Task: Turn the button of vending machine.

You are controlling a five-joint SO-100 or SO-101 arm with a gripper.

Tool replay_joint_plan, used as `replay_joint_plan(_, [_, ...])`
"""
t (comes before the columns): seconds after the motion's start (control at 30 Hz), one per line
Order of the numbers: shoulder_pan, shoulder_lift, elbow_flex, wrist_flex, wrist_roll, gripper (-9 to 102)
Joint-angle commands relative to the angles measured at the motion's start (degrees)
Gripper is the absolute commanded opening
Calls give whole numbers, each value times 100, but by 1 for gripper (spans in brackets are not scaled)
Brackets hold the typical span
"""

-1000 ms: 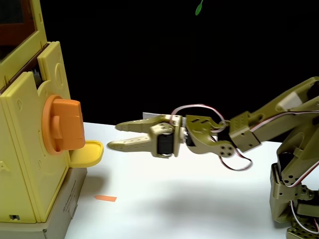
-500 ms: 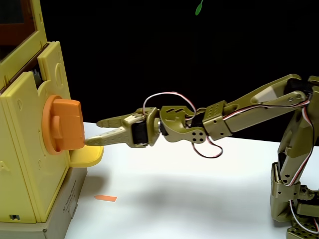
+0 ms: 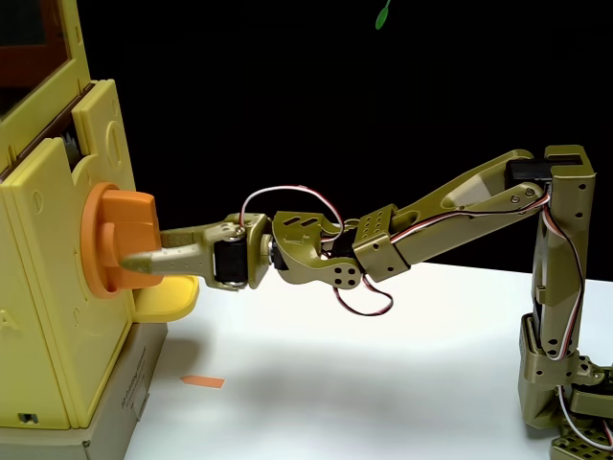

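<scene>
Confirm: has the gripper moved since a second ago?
Yes. The gripper went left toward the vending machine, and its near finger now overlaps the orange button.

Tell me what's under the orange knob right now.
Directly below the button a small yellow tray juts from the vending machine. The gripper crosses the tray's top edge; its inside can't be seen.
</scene>
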Motion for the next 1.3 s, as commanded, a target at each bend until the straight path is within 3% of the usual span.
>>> replay_joint_plan(0.0, [-70, 9, -299, -211, -88, 26])
replay_joint_plan(0.53, [-193, -9, -70, -299, -343, -1])
replay_joint_plan(0.8, [-193, 53, 26, -299, -264, -1])
replay_joint_plan(1.03, [-202, 158, 53, -158, 1292, -1])
replay_joint_plan(1.27, [-202, 343, 35, -149, 4333, -1])
